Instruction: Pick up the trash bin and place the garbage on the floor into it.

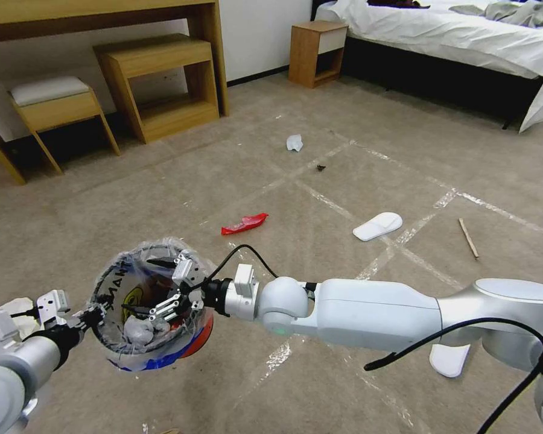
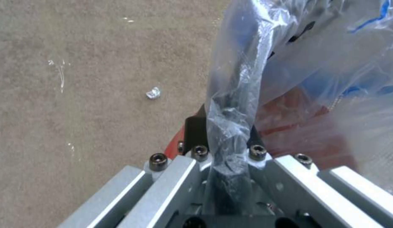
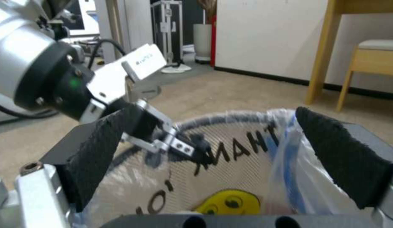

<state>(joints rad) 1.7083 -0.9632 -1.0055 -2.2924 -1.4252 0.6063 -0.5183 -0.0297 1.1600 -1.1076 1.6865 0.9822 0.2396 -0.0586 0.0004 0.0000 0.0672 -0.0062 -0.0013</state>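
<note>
The trash bin (image 1: 196, 340), red and blue outside and lined with a clear bag, hangs tilted above the carpet. My left gripper (image 1: 93, 316) is shut on its rim (image 2: 230, 126), pinching the plastic too. Over the bin's mouth my right gripper (image 1: 174, 290) stands open with nothing between its pads (image 3: 99, 152). A white tissue wad (image 1: 140, 330) lies inside the bin. On the floor lie a red wrapper (image 1: 244, 223), a white tissue (image 1: 294, 143), a white slipper (image 1: 377, 226), a wooden stick (image 1: 468, 238) and a second slipper (image 1: 449, 358) partly under my right arm.
A wooden desk (image 1: 205, 36) with a low shelf unit (image 1: 163, 90) and a cushioned stool (image 1: 57, 105) stands along the back left wall. A nightstand (image 1: 317, 51) and a bed (image 1: 464, 42) fill the back right. A small crumpled wad (image 2: 153, 92) lies on the carpet below the bin.
</note>
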